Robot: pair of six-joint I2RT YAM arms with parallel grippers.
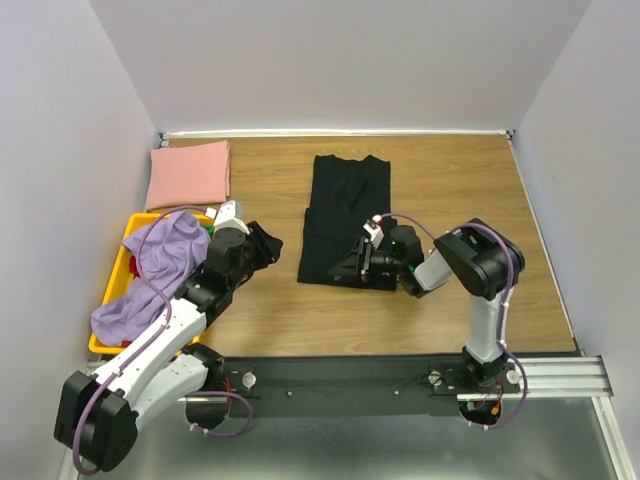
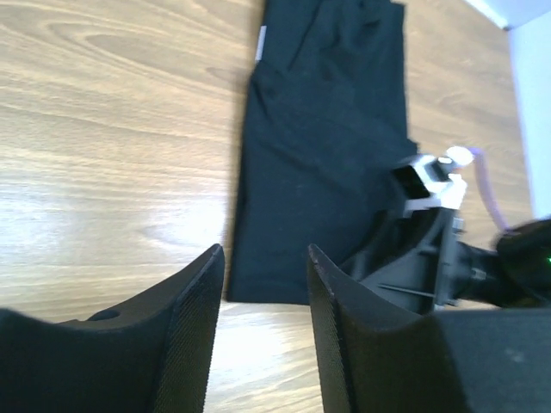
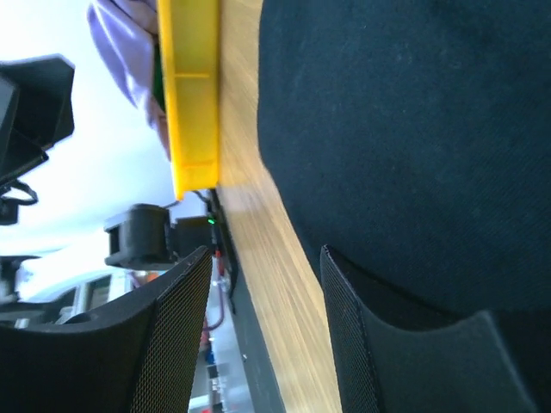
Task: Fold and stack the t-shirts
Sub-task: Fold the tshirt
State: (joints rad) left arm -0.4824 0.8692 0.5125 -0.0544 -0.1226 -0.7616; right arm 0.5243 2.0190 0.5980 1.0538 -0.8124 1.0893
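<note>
A black t-shirt point(image 1: 345, 215) lies folded into a long strip in the middle of the table, also seen in the left wrist view point(image 2: 327, 146) and the right wrist view point(image 3: 405, 129). A pink t-shirt point(image 1: 190, 172) lies folded at the far left corner. A lavender t-shirt point(image 1: 160, 265) is bunched over the yellow crate point(image 1: 128, 240). My left gripper point(image 1: 270, 246) point(image 2: 263, 249) stands open over bare wood, left of the black shirt's near corner. My right gripper point(image 1: 353, 268) point(image 3: 267, 249) is open at the black shirt's near edge, with nothing between its fingers.
The yellow crate point(image 3: 194, 95) stands at the table's left edge beside my left arm, the lavender cloth point(image 3: 120, 52) spilling over it. White walls close in the table on three sides. The table's front edge point(image 1: 400, 350) runs well behind my right gripper.
</note>
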